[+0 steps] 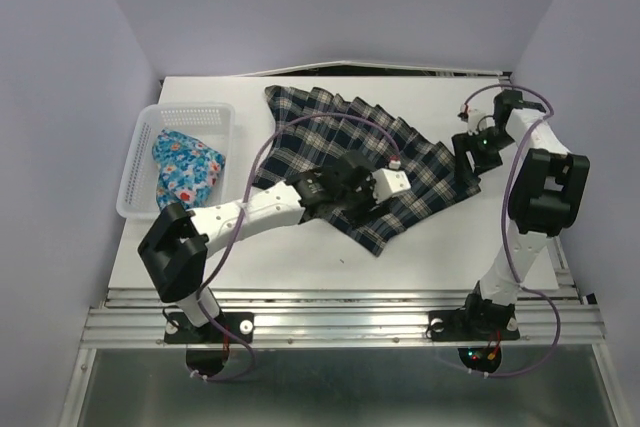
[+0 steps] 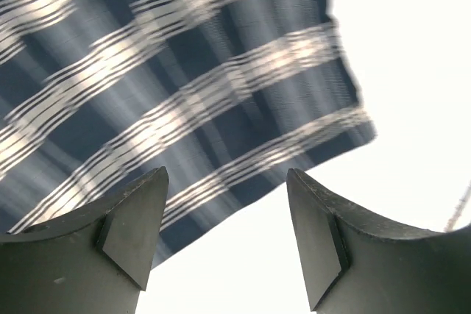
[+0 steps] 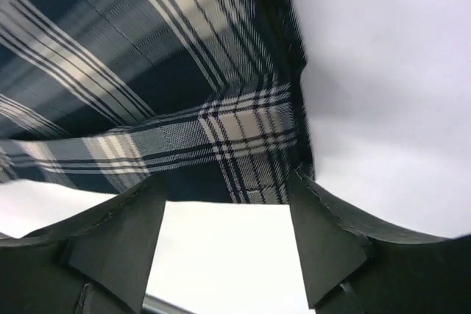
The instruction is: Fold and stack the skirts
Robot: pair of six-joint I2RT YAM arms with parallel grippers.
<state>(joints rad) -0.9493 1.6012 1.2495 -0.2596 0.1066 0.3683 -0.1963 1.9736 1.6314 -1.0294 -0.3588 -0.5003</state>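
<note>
The dark plaid skirt [image 1: 390,152] lies spread out on the white table [image 1: 300,257], running from the back centre toward the right. My left gripper [image 1: 380,192] hovers over its near half. In the left wrist view it [image 2: 227,207] is open, with bare table between the fingers and the plaid skirt's edge [image 2: 184,108] just beyond. My right gripper [image 1: 470,152] is at the skirt's right corner. It [image 3: 227,207] is open too, and the plaid corner [image 3: 243,152] lies just past its tips. The blue floral skirt [image 1: 188,169] sits bunched in the basket.
A white lattice basket [image 1: 190,112] stands at the table's left edge. Purple walls close in the left, back and right sides. Cables loop above both arms. A metal rail [image 1: 340,312] runs along the near edge by the arm bases.
</note>
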